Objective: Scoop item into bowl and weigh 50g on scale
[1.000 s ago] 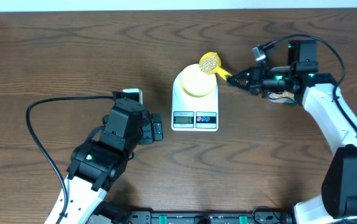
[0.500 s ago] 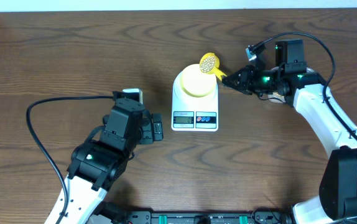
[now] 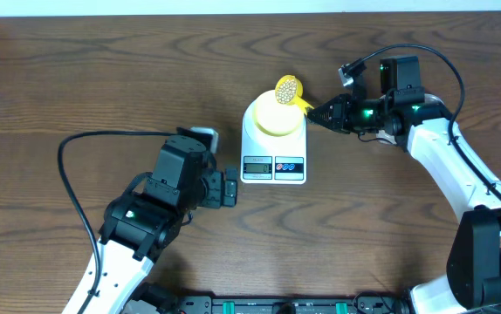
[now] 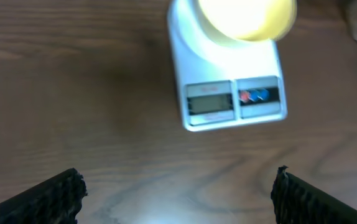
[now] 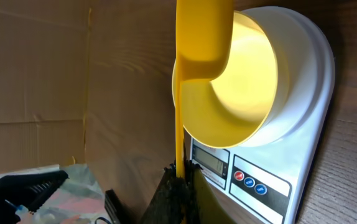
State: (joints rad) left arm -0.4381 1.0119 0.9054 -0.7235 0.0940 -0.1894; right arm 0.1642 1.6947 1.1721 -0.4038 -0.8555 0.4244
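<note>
Beans (image 3: 289,87) tan, heaped in scoop (image 5: 203,37); right claw (image 5: 181,171) clenching scoop; left claw (image 4: 177,190) spread

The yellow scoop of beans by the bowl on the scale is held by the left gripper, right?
No: the right gripper holds the scoop of beans by the bowl on the scale, as the overhead view shows.
</note>
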